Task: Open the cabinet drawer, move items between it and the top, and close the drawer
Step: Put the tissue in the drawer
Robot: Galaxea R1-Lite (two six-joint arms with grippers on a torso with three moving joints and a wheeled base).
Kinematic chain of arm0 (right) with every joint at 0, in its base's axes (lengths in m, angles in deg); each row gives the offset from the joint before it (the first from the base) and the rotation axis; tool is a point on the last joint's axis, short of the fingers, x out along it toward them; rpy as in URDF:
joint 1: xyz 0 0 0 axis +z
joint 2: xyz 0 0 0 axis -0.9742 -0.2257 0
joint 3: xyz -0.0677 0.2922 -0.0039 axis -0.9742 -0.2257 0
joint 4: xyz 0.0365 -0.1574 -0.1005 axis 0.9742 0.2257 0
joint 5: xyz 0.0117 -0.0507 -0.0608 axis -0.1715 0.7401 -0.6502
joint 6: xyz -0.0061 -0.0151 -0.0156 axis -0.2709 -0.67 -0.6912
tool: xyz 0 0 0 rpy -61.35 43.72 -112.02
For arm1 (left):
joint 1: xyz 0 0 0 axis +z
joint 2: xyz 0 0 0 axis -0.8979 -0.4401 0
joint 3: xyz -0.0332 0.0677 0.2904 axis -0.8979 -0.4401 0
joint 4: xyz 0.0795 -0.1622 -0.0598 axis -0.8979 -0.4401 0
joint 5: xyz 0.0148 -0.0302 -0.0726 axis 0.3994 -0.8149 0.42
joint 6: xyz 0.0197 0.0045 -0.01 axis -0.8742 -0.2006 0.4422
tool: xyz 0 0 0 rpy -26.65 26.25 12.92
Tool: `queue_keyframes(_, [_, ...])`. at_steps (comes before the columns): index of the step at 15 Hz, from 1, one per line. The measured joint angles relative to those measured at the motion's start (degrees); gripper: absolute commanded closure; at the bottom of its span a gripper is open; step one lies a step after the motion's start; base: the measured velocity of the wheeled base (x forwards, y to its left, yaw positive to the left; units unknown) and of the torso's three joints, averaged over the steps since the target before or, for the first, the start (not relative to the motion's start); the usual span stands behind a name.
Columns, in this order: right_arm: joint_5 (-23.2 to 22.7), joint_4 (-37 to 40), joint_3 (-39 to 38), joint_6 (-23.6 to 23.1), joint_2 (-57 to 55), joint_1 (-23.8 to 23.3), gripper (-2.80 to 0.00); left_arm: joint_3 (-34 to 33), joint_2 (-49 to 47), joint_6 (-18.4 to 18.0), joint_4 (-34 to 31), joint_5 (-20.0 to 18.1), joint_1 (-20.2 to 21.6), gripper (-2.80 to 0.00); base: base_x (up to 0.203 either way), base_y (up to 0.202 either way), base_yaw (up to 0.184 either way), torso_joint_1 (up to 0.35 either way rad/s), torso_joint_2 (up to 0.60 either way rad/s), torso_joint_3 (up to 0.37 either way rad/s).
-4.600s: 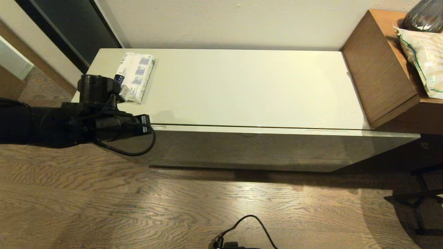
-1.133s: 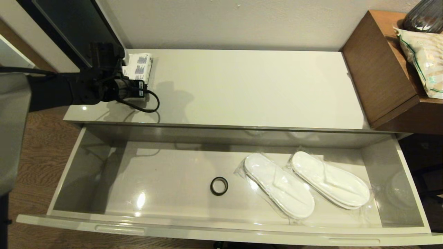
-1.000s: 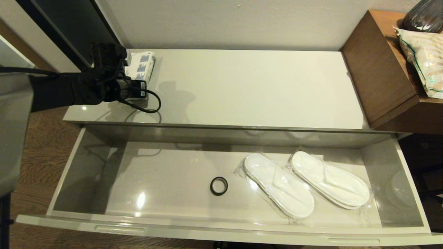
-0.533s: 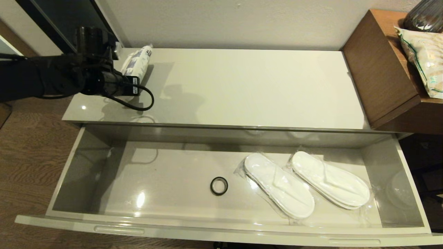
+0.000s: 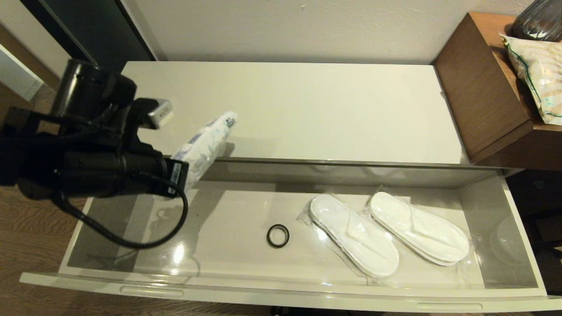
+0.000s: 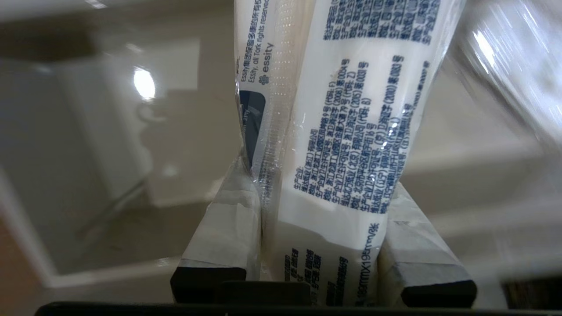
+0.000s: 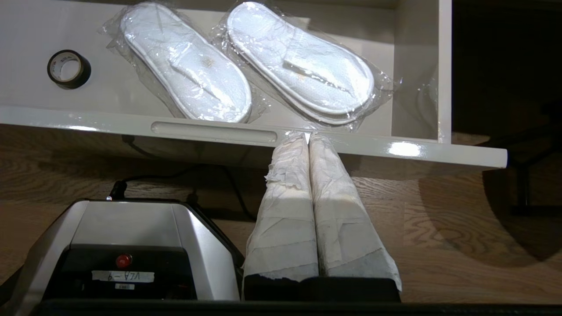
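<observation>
The cabinet drawer (image 5: 281, 295) stands pulled fully out below the cream-white top (image 5: 307, 109). My left gripper (image 5: 186, 171) is shut on the lower end of the white tissue pack (image 5: 204, 142). It holds the pack tilted in the air over the top's front edge and the drawer's left part. In the left wrist view the tissue pack (image 6: 347, 123) with blue print is squeezed between both taped fingers (image 6: 224, 228) of the left gripper (image 6: 322, 210). My right gripper (image 7: 308, 137) is shut and empty, low in front of the drawer's front panel (image 7: 395, 149), out of the head view.
Two clear-wrapped white slippers (image 5: 353, 235) (image 5: 419, 228) and a small black ring (image 5: 278, 235) lie in the drawer's middle and right. A brown wooden desk (image 5: 483, 87) abuts the cabinet's right end. The robot's base (image 7: 123, 250) stands beside the right gripper.
The drawer, shut 4.6 s ago, is open. The left gripper lifted the tissue pack off the top's back left corner and carried it up and forward towards the drawer.
</observation>
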Motion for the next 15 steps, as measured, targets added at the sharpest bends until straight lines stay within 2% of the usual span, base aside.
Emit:
queue_keyframes(2, [0.0, 0.0, 0.0, 0.0, 0.0, 0.0, 0.0, -5.1, 2.1, 2.7, 0.1, -1.3, -6.3, 0.0, 0.0, 0.0, 0.0, 0.0, 0.0, 0.0])
queue_keyframes(5, [0.0, 0.0, 0.0, 0.0, 0.0, 0.0, 0.0, -6.8, 0.1, 6.7, 0.7, -3.7, -11.0, 0.0, 0.0, 0.0, 0.0, 0.0, 0.0, 0.0])
queue_keyframes(8, [0.0, 0.0, 0.0, 0.0, 0.0, 0.0, 0.0, -8.2, -3.4, 7.5, 6.1, -4.2, -12.1, 0.0, 0.0, 0.0, 0.0, 0.0, 0.0, 0.0])
queue_keyframes(15, [0.0, 0.0, 0.0, 0.0, 0.0, 0.0, 0.0, -12.7, -11.0, 10.4, 14.6, -4.0, -12.2, 0.0, 0.0, 0.0, 0.0, 0.0, 0.0, 0.0])
